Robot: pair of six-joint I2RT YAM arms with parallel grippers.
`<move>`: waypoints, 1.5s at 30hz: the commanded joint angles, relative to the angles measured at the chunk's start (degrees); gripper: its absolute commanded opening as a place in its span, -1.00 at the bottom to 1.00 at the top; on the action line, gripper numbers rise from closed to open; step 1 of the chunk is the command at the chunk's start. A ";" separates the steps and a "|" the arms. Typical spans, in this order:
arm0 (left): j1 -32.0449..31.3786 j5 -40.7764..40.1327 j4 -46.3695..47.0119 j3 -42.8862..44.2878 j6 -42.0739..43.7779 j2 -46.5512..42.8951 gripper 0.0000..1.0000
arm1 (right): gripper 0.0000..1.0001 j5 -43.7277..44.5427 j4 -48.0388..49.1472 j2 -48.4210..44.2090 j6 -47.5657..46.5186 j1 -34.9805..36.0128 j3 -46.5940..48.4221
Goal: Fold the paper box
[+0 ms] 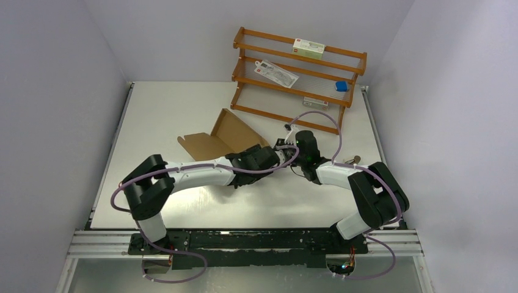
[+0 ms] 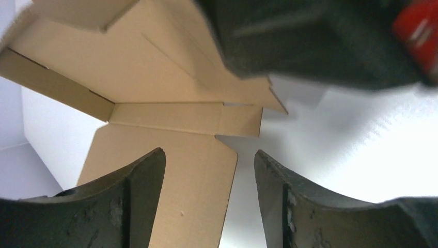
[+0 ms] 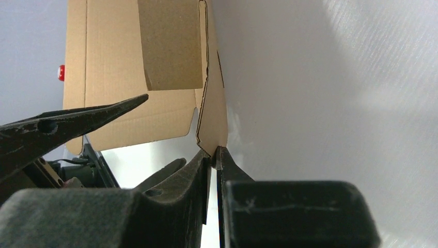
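The paper box (image 1: 223, 135) is a brown cardboard sheet near the middle of the table, with one large panel tilted up. In the left wrist view the paper box (image 2: 155, 77) fills the upper left. One flat flap (image 2: 191, 196) lies under my left gripper (image 2: 208, 155), which is open and touches nothing. My right gripper (image 3: 213, 151) is shut on the lower corner of a thin upright flap (image 3: 213, 121) of the paper box (image 3: 119, 77). Seen from above, my left gripper (image 1: 264, 156) and my right gripper (image 1: 288, 141) meet at the box's right end.
A wooden rack (image 1: 299, 76) stands at the back of the table, holding a white and green carton (image 1: 308, 47), a flat packet (image 1: 276, 72) and a small blue thing (image 1: 341, 86). A small object (image 1: 352, 160) lies by the right arm. Walls close in on three sides.
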 commanded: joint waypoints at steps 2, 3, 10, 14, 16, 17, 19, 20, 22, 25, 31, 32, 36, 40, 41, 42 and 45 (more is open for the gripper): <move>1.52 5.60 3.32 -4.98 -0.75 -7.13 0.37 | -0.75 -2.40 1.58 -0.09 0.74 -0.64 0.44; 1.50 5.97 3.25 -5.11 -0.41 -7.44 0.38 | -0.75 -3.00 1.81 0.17 1.07 -0.70 0.49; 1.46 8.52 2.74 -5.37 1.83 -7.23 0.37 | -0.75 -4.81 0.87 -0.17 0.95 -1.29 0.98; 1.31 8.05 2.61 -5.31 2.66 -5.14 0.36 | -0.74 -6.20 0.75 -0.54 1.51 -1.60 1.10; 1.37 7.97 2.89 -5.87 3.45 -4.67 0.33 | -0.74 -6.80 0.68 -0.54 1.87 -1.71 1.11; 1.37 7.62 2.98 -6.02 3.70 -4.49 0.31 | -0.74 -6.90 0.47 -0.72 1.88 -1.86 1.11; 1.24 7.55 2.84 -5.82 4.11 -3.82 0.28 | -0.74 -7.28 0.10 -0.90 1.95 -1.96 1.16; 1.04 7.45 2.62 -5.57 4.36 -3.58 0.28 | -0.74 -7.62 -0.03 -0.83 2.04 -2.05 1.27; 0.67 5.99 3.24 -5.95 4.94 -3.41 0.27 | -0.74 -8.38 0.03 -0.76 2.46 -2.38 1.35; 0.65 6.10 5.01 -6.76 5.83 -3.89 0.24 | -0.73 -8.67 -0.13 -0.80 2.36 -2.44 1.29; 0.51 6.10 6.32 -5.85 5.83 -1.57 0.24 | -0.73 -9.38 -0.03 -0.84 2.66 -2.53 1.37; 0.49 6.10 6.30 -5.71 5.83 -1.19 0.24 | -0.73 -9.38 -0.11 -0.91 2.60 -2.55 1.37; 0.48 6.10 7.16 -7.31 5.83 -2.20 0.24 | -0.74 -10.23 0.46 -0.84 3.29 -2.97 0.99; 0.55 6.10 9.46 -10.38 5.83 -6.59 0.24 | -0.74 -11.66 1.92 -0.12 4.30 -3.88 0.60; 0.57 6.10 9.99 -11.00 5.83 -7.36 0.24 | -0.74 -12.19 2.46 0.08 4.75 -4.00 0.47; 0.56 6.10 10.32 -11.50 5.83 -7.96 0.24 | -0.73 -12.80 3.02 0.28 5.18 -4.10 0.43; 0.58 6.10 10.31 -12.27 5.83 -8.97 0.24 | -0.73 -14.09 4.32 0.65 6.27 -4.39 0.11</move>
